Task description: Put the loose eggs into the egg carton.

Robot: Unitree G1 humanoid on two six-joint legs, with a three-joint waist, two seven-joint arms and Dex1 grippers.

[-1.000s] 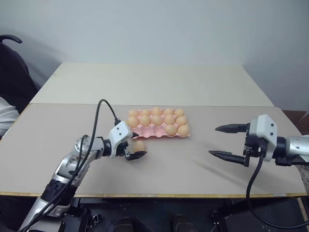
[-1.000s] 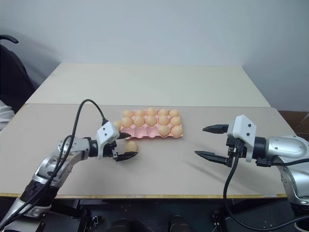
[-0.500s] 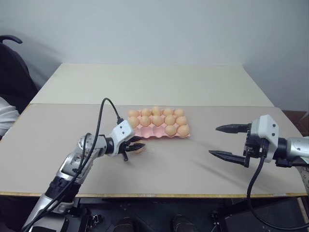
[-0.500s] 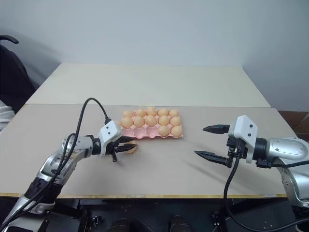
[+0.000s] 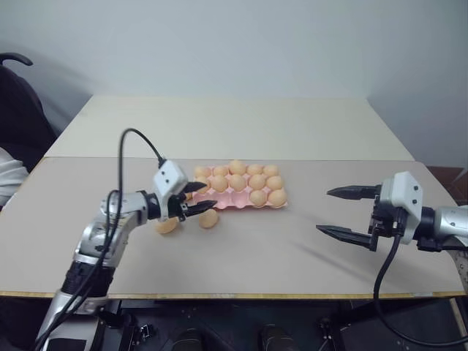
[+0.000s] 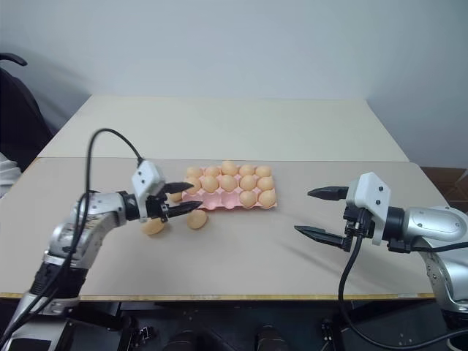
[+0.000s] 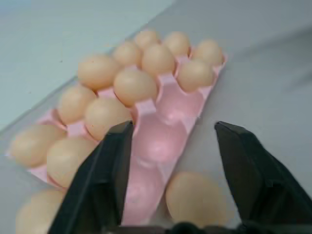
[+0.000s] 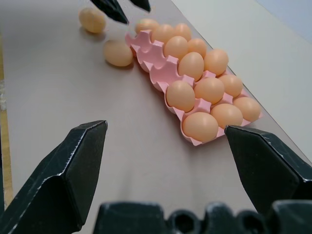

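Since a moment ago the left gripper (image 5: 197, 197) has risen from the table, fingers parted and empty, leaving three loose eggs (image 5: 209, 218) beside the egg carton (image 5: 227, 199), while the right gripper (image 5: 338, 213) stays wide open, holding nothing.

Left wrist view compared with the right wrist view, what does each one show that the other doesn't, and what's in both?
The left wrist view adds the left gripper seen from behind. It is open and empty, with its fingers framing the empty cups of the egg carton.

The right wrist view adds the right gripper, wide open and empty. It also shows the left gripper's fingertips from the front.

Both views share the carton, the eggs seated in it, three empty cups in one outer row, and a loose egg beside those cups.
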